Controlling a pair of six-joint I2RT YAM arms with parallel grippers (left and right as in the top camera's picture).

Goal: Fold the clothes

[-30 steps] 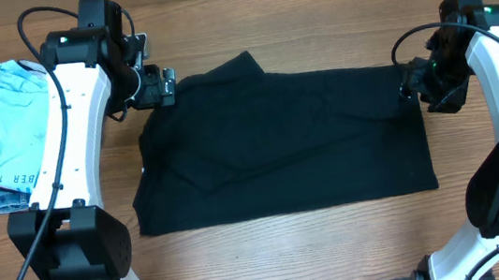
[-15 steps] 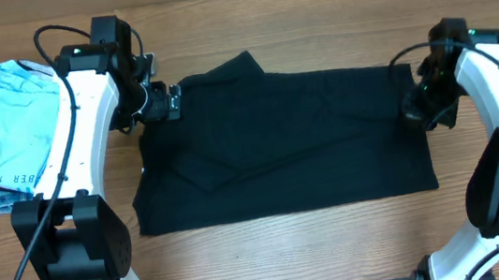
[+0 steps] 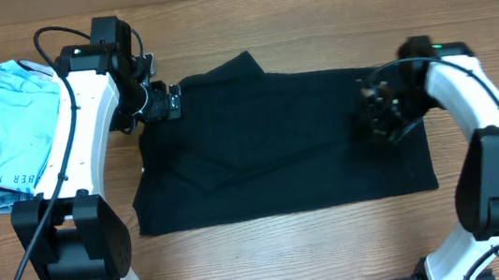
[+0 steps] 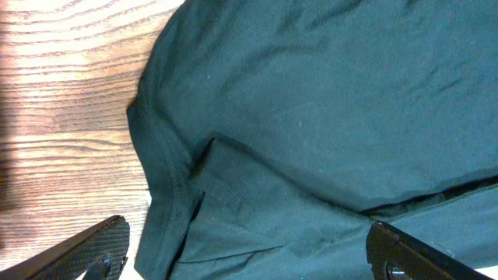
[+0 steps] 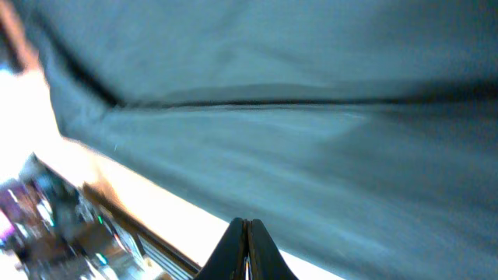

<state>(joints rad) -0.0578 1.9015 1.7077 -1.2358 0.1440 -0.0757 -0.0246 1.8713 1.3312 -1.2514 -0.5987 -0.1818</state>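
Across the middle of the table [image 3: 273,260] lies the black T-shirt [image 3: 278,146], spread flat for folding. I hold my left gripper [image 3: 166,102] wide over its left edge, ready to pinch. My right gripper [image 3: 381,117] is closed tight above the right side, but I can't tell if cloth is caught.

Overhead view looks straight down from high above the tabletop [image 3: 289,239], taking in the whole black T-shirt [image 3: 278,146] and both arms. Left wrist view looks down from close range on the shirt's hem toward the tabletop's far left, with the left fingers [image 4: 85,249] in its lower corners. Right wrist view sits very near the fabric and is blurred, with the right fingers [image 5: 247,253] at bottom centre. All three views share the shirt.
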